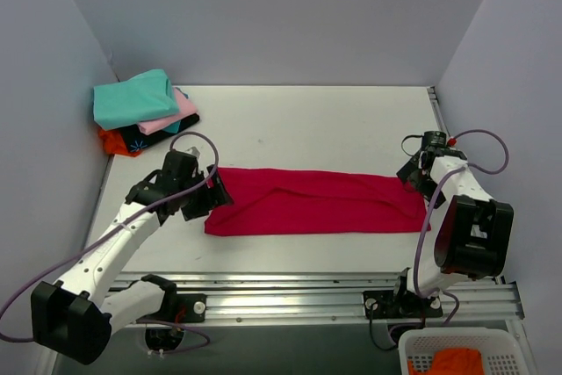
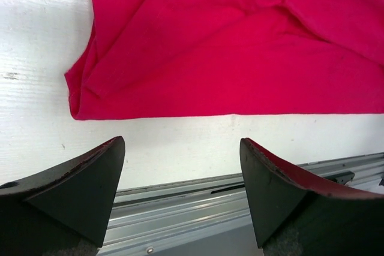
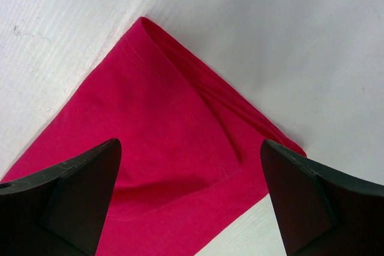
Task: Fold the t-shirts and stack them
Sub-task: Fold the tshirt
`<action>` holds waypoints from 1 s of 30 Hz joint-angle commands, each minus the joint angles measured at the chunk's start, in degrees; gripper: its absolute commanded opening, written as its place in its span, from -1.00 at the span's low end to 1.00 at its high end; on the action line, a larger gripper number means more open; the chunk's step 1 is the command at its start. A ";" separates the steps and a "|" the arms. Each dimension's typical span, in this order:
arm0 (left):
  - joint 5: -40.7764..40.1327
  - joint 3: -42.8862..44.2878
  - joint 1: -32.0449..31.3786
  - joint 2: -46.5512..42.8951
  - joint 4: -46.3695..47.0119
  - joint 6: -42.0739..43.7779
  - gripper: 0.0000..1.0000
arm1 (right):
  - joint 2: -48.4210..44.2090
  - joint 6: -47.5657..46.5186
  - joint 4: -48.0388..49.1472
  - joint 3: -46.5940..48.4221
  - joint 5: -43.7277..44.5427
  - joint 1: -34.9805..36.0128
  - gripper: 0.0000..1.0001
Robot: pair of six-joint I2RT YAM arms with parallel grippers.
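A crimson-red t-shirt (image 1: pixel 316 202) lies folded into a long flat strip across the middle of the table. My left gripper (image 1: pixel 209 195) hovers at its left end. In the left wrist view that gripper (image 2: pixel 181 143) is open and empty, with the red shirt's folded end (image 2: pixel 228 46) just beyond the fingertips. My right gripper (image 1: pixel 411 173) stands at the strip's right end. It (image 3: pixel 191 145) is open and empty above the red shirt's hemmed corner (image 3: pixel 162 142). Folded teal (image 1: pixel 132 98), pink (image 1: pixel 182 113), black (image 1: pixel 167 135) and orange (image 1: pixel 117 141) t-shirts are stacked at the back left.
A white basket (image 1: pixel 413 359) holding orange cloth (image 1: pixel 457 361) sits off the table's near right corner. Aluminium rails (image 1: pixel 290 292) run along the near edge. Grey walls (image 1: pixel 53 85) close in the left, back and right sides of the white table (image 1: pixel 334 125).
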 commanded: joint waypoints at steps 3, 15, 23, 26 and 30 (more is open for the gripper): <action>-4.37 4.49 -0.41 3.40 2.33 -0.15 0.68 | 0.12 0.38 -2.36 1.13 1.30 -0.45 0.91; 0.90 16.53 -0.41 29.85 19.91 7.85 0.44 | -2.25 -2.79 -3.84 2.19 -0.46 -0.36 0.86; 5.29 24.70 -0.41 42.69 24.39 8.21 0.33 | -4.01 -4.37 -5.34 1.93 -0.99 -0.36 0.84; 5.82 27.34 -0.33 44.97 24.75 8.82 0.33 | -3.84 -4.54 -5.61 2.01 -1.16 -0.36 0.83; 5.56 30.42 0.20 47.44 23.08 11.28 0.31 | -3.40 -4.63 -5.61 2.54 -1.25 -0.36 0.83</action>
